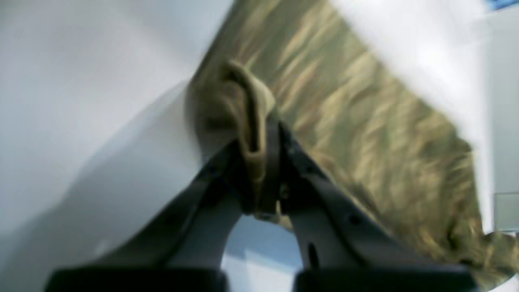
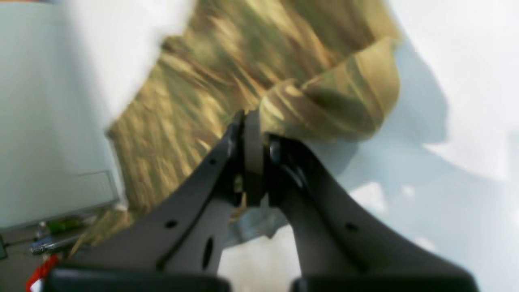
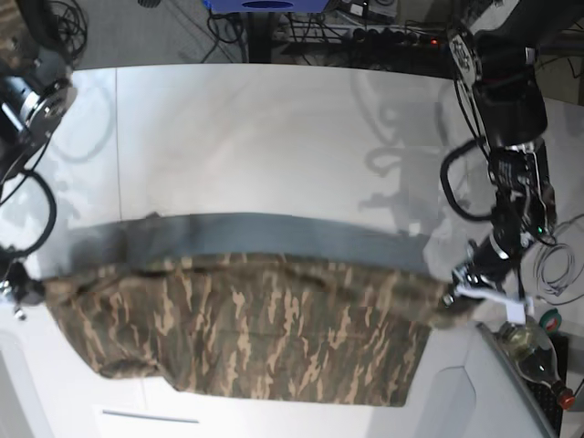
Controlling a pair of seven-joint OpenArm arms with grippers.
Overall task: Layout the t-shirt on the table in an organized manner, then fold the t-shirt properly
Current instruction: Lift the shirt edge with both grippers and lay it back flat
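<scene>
The camouflage t-shirt (image 3: 265, 328) is stretched wide between my two grippers and hangs above the white table (image 3: 274, 137) near its front edge, casting a grey shadow band behind it. My left gripper (image 3: 453, 297) is shut on the shirt's right end; in the left wrist view its jaws (image 1: 259, 134) pinch a bunched tan fold of the shirt (image 1: 365, 121). My right gripper (image 3: 27, 290) is shut on the shirt's left end; in the right wrist view the gripper (image 2: 253, 121) clamps a curled edge of the shirt (image 2: 211, 81). Both wrist views are blurred.
A thin dark seam (image 3: 117, 146) runs down the table's left part. Bottles (image 3: 532, 351) stand off the table at the lower right. Cables and equipment (image 3: 365, 32) lie on the floor beyond the far edge.
</scene>
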